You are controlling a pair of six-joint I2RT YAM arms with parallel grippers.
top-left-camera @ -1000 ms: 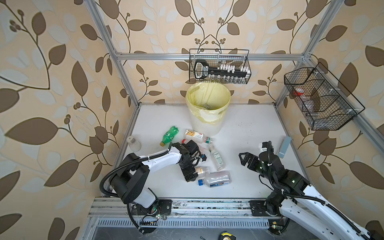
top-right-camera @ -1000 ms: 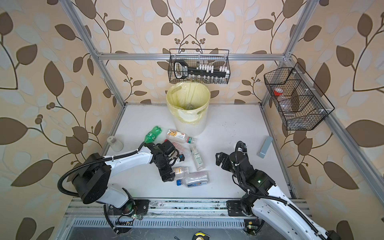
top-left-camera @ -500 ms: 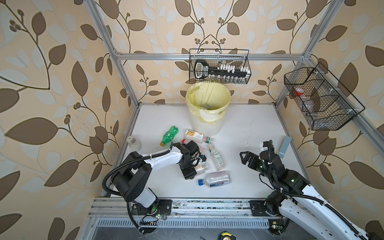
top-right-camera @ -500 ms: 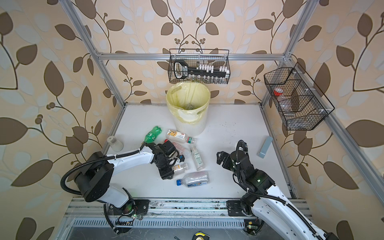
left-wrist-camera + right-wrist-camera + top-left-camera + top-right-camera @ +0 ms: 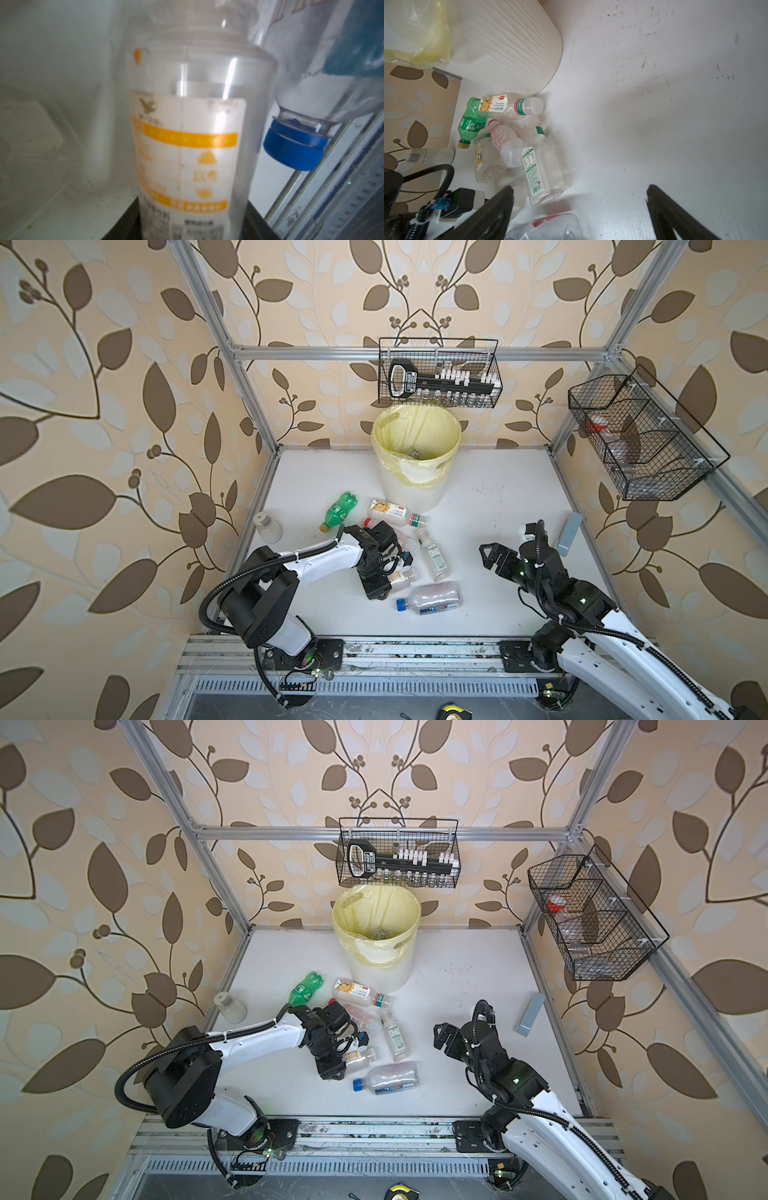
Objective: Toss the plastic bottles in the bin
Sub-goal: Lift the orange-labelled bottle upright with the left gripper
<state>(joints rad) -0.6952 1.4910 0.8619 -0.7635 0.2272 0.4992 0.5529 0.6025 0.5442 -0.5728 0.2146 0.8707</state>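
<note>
Two arms: both reach in from the front rail, the left low among the plastic bottles, the right off to the side.
right gripper (image 5: 490,558): jaws spread wide with nothing in them. In the right wrist view bare table (image 5: 675,104) and part of the blue-capped bottle show between its fingers (image 5: 500,207), and the frame edge cuts off their bases.
blue-capped bottle (image 5: 434,597): nearest the front, on its side, apart from both grippers. Both wrist views crop its body.
left gripper (image 5: 384,581): jaws drawn in on the base end of the orange-label bottle (image 5: 402,576), or so it seems. The left wrist view is blurred and shows only dark slivers flanking that bottle (image 5: 187,135).
orange-label bottle: lying just behind the blue-capped bottle, neck pointing away from the left gripper.
green-label bottle (image 5: 434,558): clear, on its side, just beyond the orange-label bottle.
pink-label bottle (image 5: 401,537): partly covered by the left wrist in both top views.
beige-label bottle (image 5: 483,158): seen only in the right wrist view, against the pink-label bottle. From above the left arm hides it.
flower-label bottle (image 5: 392,512): on its side just before the bin's foot.
green bottle (image 5: 338,510): left of the flower-label bottle, yellow cap toward the front.
bin (image 5: 415,489): upright at the back centre, below a wire basket (image 5: 440,373). Something small lies in its yellow bag, too dim to name.
</note>
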